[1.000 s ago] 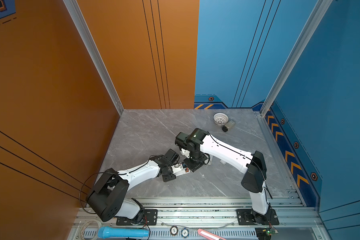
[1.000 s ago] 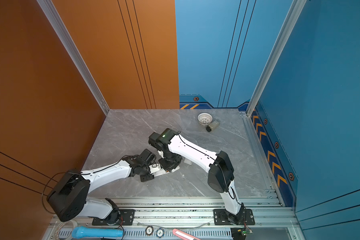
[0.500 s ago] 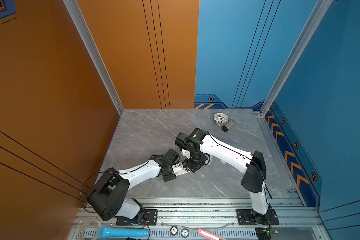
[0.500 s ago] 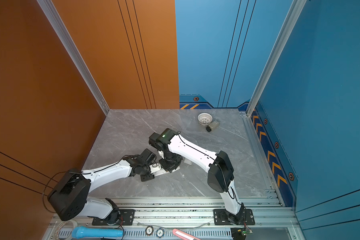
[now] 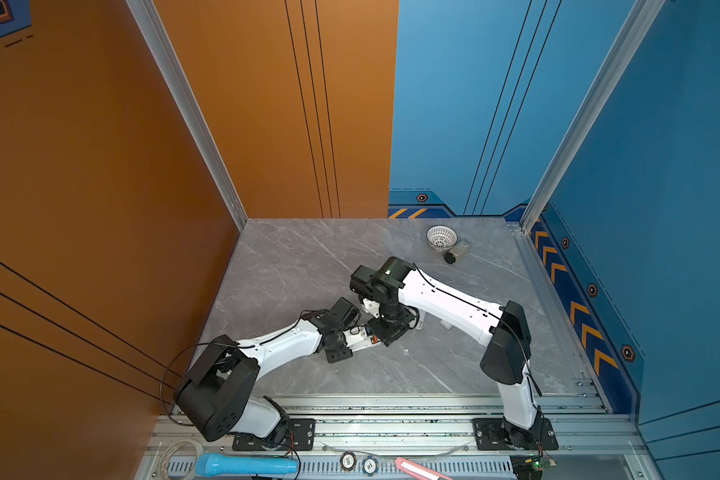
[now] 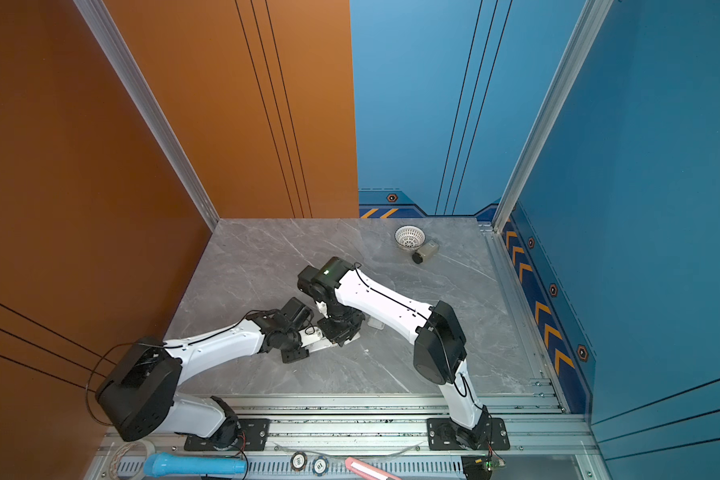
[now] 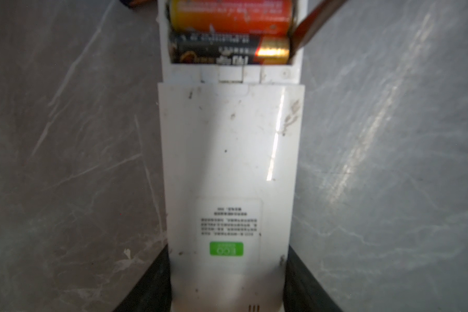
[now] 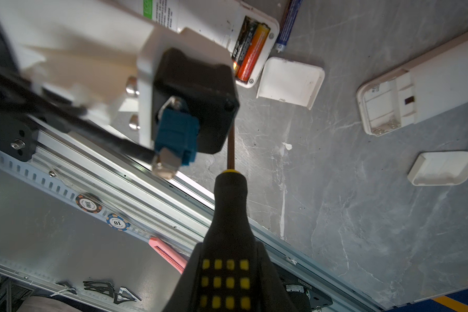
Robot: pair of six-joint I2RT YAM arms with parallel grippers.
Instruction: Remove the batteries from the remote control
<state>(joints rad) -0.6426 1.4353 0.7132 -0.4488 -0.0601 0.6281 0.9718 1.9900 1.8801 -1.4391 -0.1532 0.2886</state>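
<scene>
Nothing has shifted since the earlier frames. Left gripper (image 7: pixel 227 281) clamps the remote (image 7: pixel 227 148); right gripper (image 8: pixel 230 283) clamps the screwdriver (image 8: pixel 229 216), its tip beside the orange battery (image 7: pixel 231 16). That battery and the black battery (image 7: pixel 222 51) lie in the remote's open end; the blue battery (image 8: pixel 288 24) lies on the table (image 8: pixel 362 216) beside it.

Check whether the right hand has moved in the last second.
No. The right hand, gripping the screwdriver, keeps its offset from the white basket.
</scene>
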